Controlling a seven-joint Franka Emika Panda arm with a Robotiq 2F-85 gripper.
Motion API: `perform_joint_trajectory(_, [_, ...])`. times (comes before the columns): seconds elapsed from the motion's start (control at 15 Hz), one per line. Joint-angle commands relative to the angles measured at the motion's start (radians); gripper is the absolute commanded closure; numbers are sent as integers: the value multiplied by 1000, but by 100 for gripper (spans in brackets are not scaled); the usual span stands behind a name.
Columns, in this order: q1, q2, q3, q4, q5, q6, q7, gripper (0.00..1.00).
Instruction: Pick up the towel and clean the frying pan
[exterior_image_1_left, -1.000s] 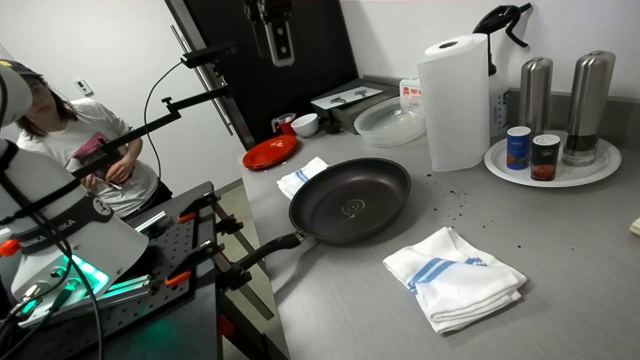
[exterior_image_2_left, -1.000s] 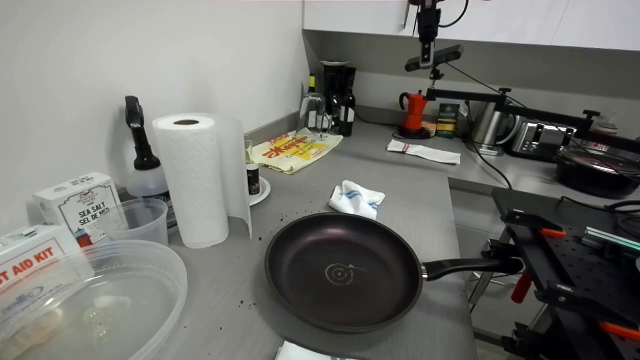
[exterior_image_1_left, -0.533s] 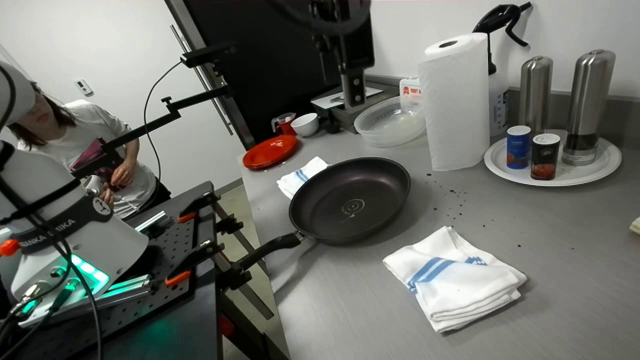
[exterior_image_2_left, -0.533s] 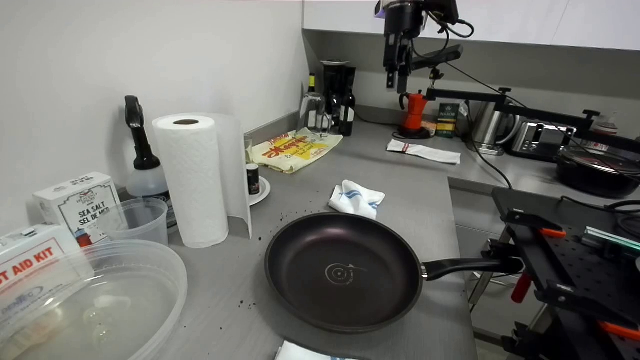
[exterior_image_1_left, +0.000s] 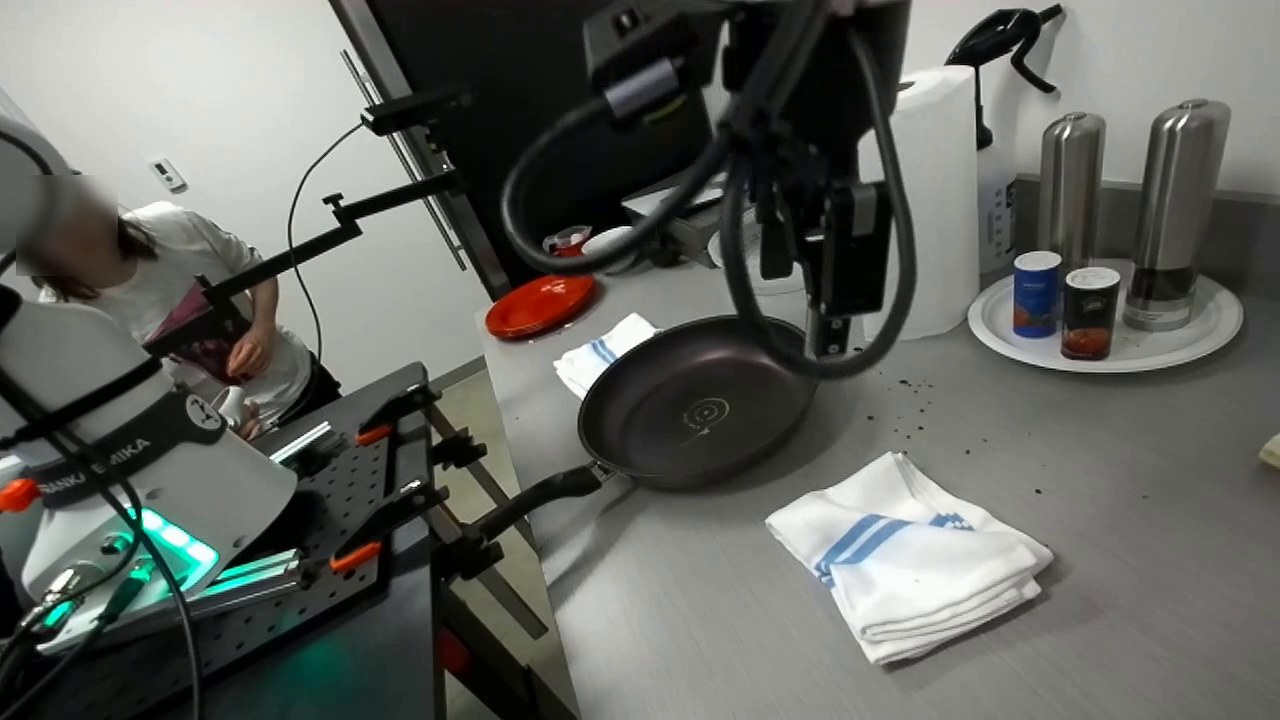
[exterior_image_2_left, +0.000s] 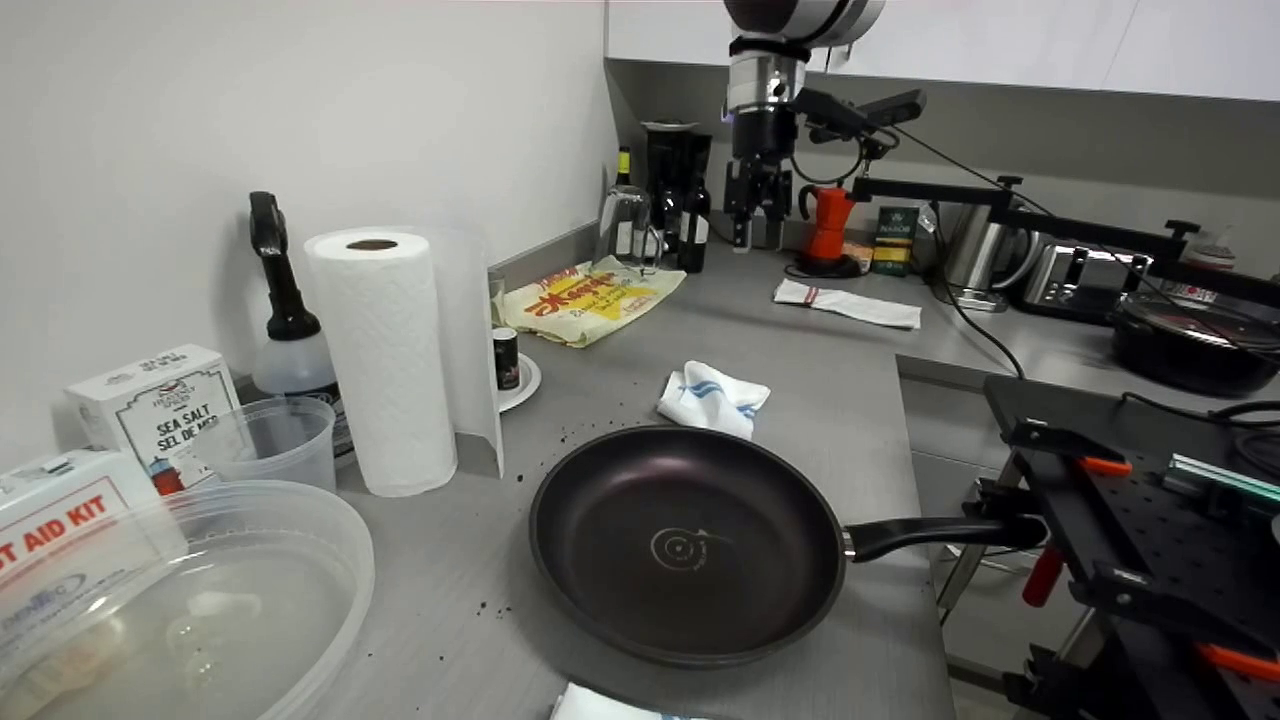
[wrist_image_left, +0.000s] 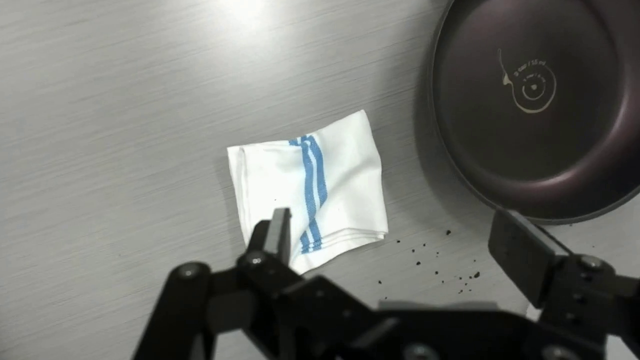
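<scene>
Gripper (exterior_image_2_left: 758, 240): you had it in the air above the counter (exterior_image_1_left: 700, 620), fingers (wrist_image_left: 277, 232) spread wide, nothing held between them.
Folded towel (wrist_image_left: 345, 175): it lay flat on the counter beside the frying pan (exterior_image_2_left: 680, 540), apart from it; I judged the grasp not yet made.
Folds: had you pinched too high, only the top layer might have come; too low, the fingers might have pressed the counter.
Frying pan: in the wrist view one finger showed in front of its rim, so a straight descent could perhaps have knocked it.
Handle (exterior_image_2_left: 940, 530): it reached past the counter edge; strong wiping could have turned the pan.
Black specks (wrist_image_left: 476, 275): near the towel, too tiny for sure counting; dragging could have carried them into the pan.
Count: one pan, two blue-striped towels (exterior_image_1_left: 605, 352), one red-striped towel (exterior_image_2_left: 850, 304), one paper roll (exterior_image_2_left: 385, 370), two steel grinders (exterior_image_1_left: 1180, 210), two small shakers (exterior_image_1_left: 1036, 300), one white plate (exterior_image_1_left: 1170, 350).
</scene>
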Motion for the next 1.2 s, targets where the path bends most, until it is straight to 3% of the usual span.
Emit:
perform_joint_trajectory(0.0, [-46,128,43,118,42,34,37,0])
perform_joint_trajectory(1.13, [-86,418,76,330,17,43,174,0])
